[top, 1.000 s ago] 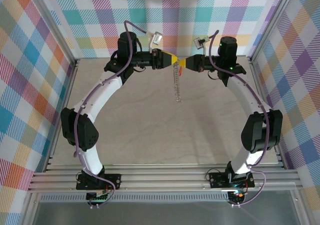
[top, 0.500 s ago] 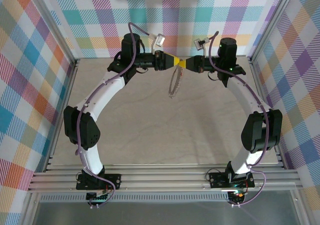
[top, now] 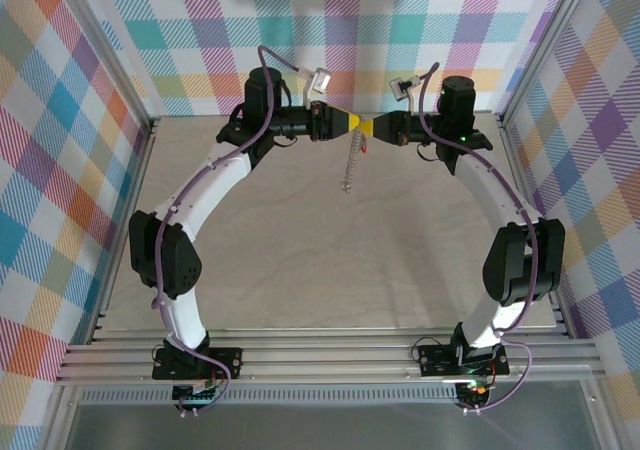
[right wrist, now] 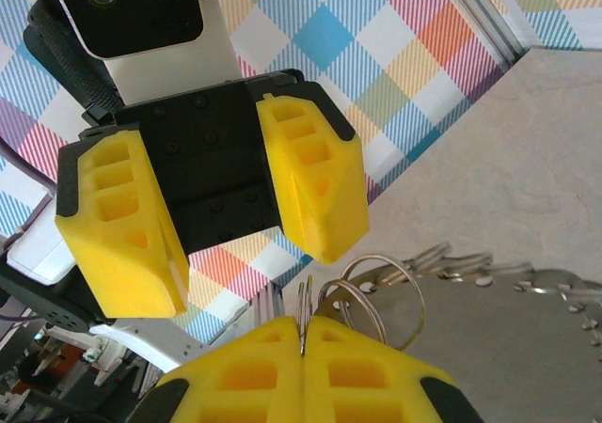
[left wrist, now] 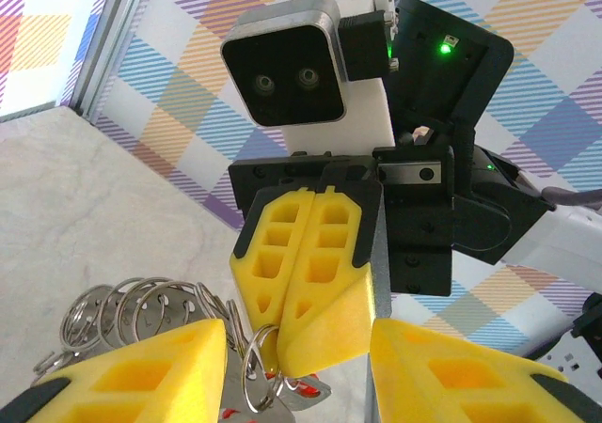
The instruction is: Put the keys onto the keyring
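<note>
In the top external view, your left gripper (top: 350,122) and right gripper (top: 370,127) met tip to tip above the far end of the table (top: 300,260); the keyring (top: 349,165), a chain of linked silver rings, hung down from that junction.

In the left wrist view, your left fingers (left wrist: 132,376) stood apart, straddling the right gripper's closed tips and gripping nothing; the rings bunched beside one finger; the key (left wrist: 280,378) showed merely as a red fleck beneath them, an identification you could not confirm.

In the right wrist view, your right fingers (right wrist: 301,376) were pressed together on one ring, held edge-on; the other rings trailed off to the side.

To perform the step well, you needed a firm right pinch and a slow left closure on the ring at the right fingertips; a hurried closure risked catching other rings instead.
</note>
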`<action>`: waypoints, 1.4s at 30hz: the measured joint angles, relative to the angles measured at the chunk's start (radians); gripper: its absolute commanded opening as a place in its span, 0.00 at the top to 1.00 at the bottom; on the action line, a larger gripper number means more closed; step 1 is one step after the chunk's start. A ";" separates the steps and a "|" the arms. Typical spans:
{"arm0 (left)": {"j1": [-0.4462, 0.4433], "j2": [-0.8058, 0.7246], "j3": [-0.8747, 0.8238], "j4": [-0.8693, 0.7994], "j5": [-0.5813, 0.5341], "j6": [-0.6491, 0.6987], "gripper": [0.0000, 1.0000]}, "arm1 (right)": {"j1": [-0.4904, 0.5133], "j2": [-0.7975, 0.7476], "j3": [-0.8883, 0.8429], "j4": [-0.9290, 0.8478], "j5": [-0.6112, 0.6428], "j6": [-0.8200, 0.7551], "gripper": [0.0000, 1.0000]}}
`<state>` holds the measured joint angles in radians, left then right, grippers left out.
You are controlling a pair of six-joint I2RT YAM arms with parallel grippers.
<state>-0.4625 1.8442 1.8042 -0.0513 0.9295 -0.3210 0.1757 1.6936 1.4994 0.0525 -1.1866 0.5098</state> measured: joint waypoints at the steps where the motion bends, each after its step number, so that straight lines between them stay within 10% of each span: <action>1: 0.000 0.001 0.000 0.001 0.000 0.000 0.56 | 0.000 0.000 0.000 0.002 0.000 0.002 1.00; 15: -0.007 0.009 0.000 0.002 0.004 -0.003 0.63 | 0.000 0.000 -0.002 0.015 0.000 0.006 1.00; 32: -0.013 0.025 0.000 0.009 0.008 -0.024 1.00 | -0.006 -0.001 -0.010 0.029 -0.014 0.010 0.99; 42: -0.024 0.024 -0.103 0.176 0.000 -0.132 1.00 | -0.006 -0.096 -0.156 0.125 0.064 0.083 0.62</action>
<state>-0.4870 1.8679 1.7012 0.1246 0.9291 -0.4526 0.1692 1.5978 1.3430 0.1776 -1.1225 0.5930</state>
